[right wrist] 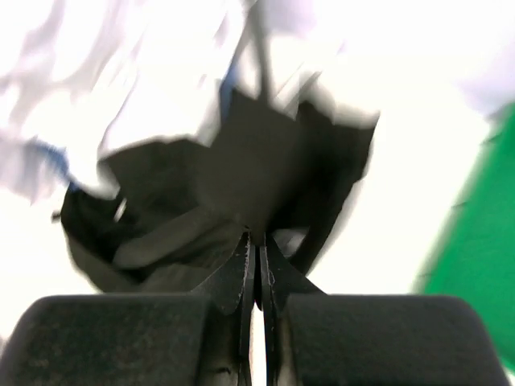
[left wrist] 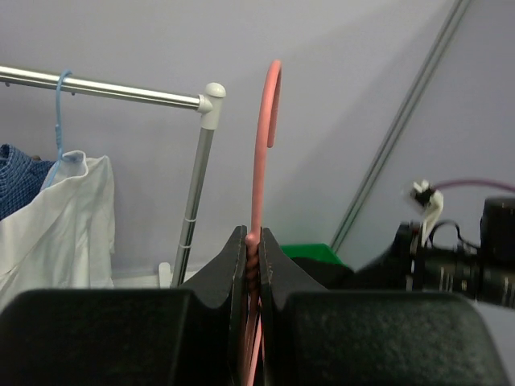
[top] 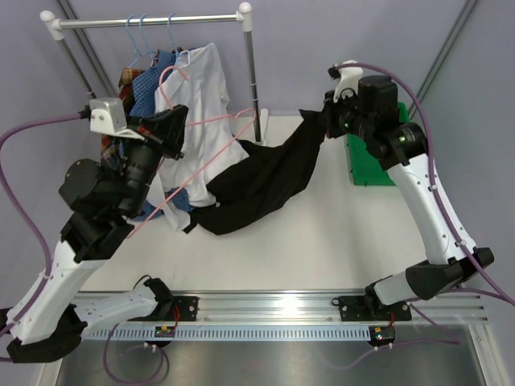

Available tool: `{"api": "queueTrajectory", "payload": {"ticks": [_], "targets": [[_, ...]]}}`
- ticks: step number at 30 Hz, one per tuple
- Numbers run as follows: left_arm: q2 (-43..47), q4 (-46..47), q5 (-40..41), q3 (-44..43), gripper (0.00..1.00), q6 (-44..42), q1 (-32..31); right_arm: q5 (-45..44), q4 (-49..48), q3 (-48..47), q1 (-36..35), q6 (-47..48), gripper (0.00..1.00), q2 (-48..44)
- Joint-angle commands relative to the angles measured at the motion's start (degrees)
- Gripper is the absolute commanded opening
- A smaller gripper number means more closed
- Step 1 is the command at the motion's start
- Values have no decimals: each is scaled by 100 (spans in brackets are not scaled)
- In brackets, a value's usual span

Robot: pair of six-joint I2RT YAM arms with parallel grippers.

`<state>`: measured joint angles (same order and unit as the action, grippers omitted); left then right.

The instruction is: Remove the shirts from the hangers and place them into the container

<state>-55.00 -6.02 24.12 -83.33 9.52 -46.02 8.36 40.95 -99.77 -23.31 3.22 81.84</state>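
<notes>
sticker [top: 166, 328] on the base rail [top: 265, 305] is too small to read. clothes rail [top: 153, 22] at far left w/ light blue hangers [top: 138, 36] hooked on it. white shirt [top: 201, 104] and blue checked shirt [top: 149, 88] hang there, right behind the left arm. green tray [top: 366, 165] sits at far right of table [top: 322, 241], partly hidden by the right arm. left gripper [left wrist: 253, 237] clenched tight on neck of pink hanger [left wrist: 261, 145], hook pointing up, off the rail. right gripper [right wrist: 256, 240] clamped on an edge of the black shirt [top: 265, 173], held up just beside the tray. rest of that shirt sags onto the table btw. the arms and meets the white shirt.
</notes>
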Motion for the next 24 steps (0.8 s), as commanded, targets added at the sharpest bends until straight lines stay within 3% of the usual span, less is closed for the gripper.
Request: {"api": "queueTrajectory", "payload": {"ticks": [1, 7, 8, 10, 12, 16, 20, 24], "targets": [[523, -820, -338, 386, 0, -19, 5, -572, 527, -1192, 99, 257, 0, 279], [1316, -1401, 75, 1353, 0, -56, -3, -1099, 1125, -4091, 99, 416, 0, 973], [1447, -1497, 101, 1424, 0, -55, 5, -1178, 1135, -4921, 99, 485, 0, 1078], [1536, -1603, 207, 1547, 0, -73, 5, -1442, 829, -5525, 99, 539, 0, 1290], [1607, -1700, 347, 1626, 0, -125, 5, -1722, 7, -5467, 107, 697, 0, 1116], [1660, -1727, 497, 1846, 0, -275, 5, -2285, -1395, -4351, 107, 943, 0, 562], [1607, -1780, 541, 1899, 0, -302, 5, -2708, -1459, -4235, 99, 1242, 0, 482], [1405, -1719, 751, 1654, 0, -345, 5, -2166, -1054, -3325, 99, 743, 0, -78]]}}
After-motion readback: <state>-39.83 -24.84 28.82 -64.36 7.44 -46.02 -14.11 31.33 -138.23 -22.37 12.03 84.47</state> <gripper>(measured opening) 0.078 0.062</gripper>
